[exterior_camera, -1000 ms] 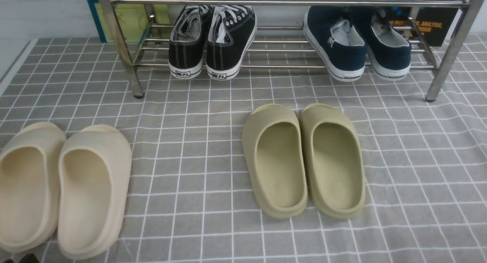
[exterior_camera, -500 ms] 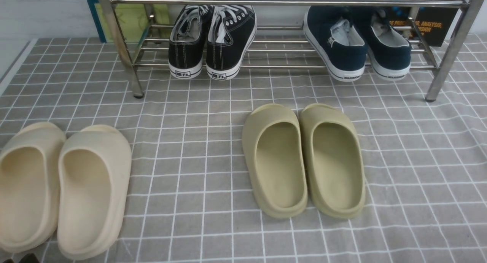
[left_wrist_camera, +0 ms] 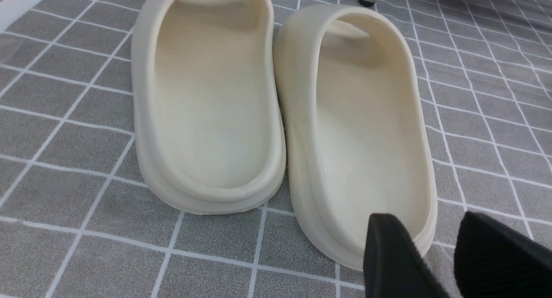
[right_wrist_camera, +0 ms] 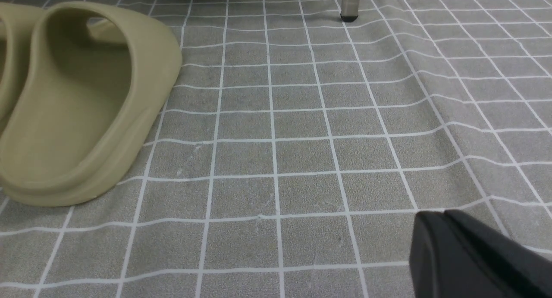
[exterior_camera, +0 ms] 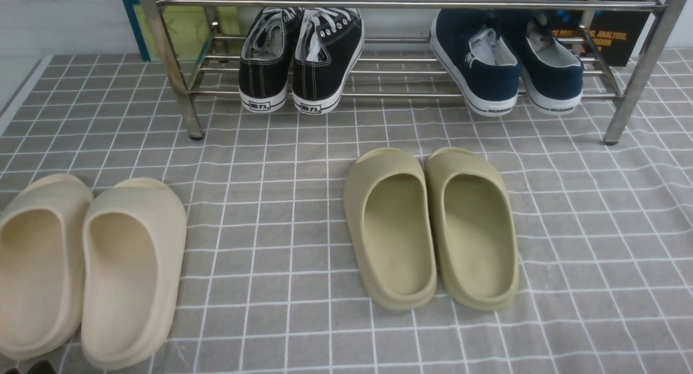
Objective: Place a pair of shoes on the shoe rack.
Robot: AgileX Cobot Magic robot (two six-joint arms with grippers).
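Navy shoes on rack

Nearest: left gripper [left_wrist_camera: 435, 242] parted, empty, by cream slides [left_wrist_camera: 276, 117]; right gripper [right_wrist_camera: 444, 242] closed on nothing, over cloth [right_wrist_camera: 276, 160]. Midway: olive slides [exterior_camera: 430, 228]. Farthest: navy shoes [exterior_camera: 506, 60] on rack [exterior_camera: 411, 4], right of black sneakers [exterior_camera: 300, 57]

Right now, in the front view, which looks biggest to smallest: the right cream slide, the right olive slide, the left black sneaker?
1. Right cream slide, largest, though it lies nearest the camera.
2. Right olive slide.
3. Left black sneaker, smallest, but it sits farthest back on the shoe rack, so true sizes are unsure.
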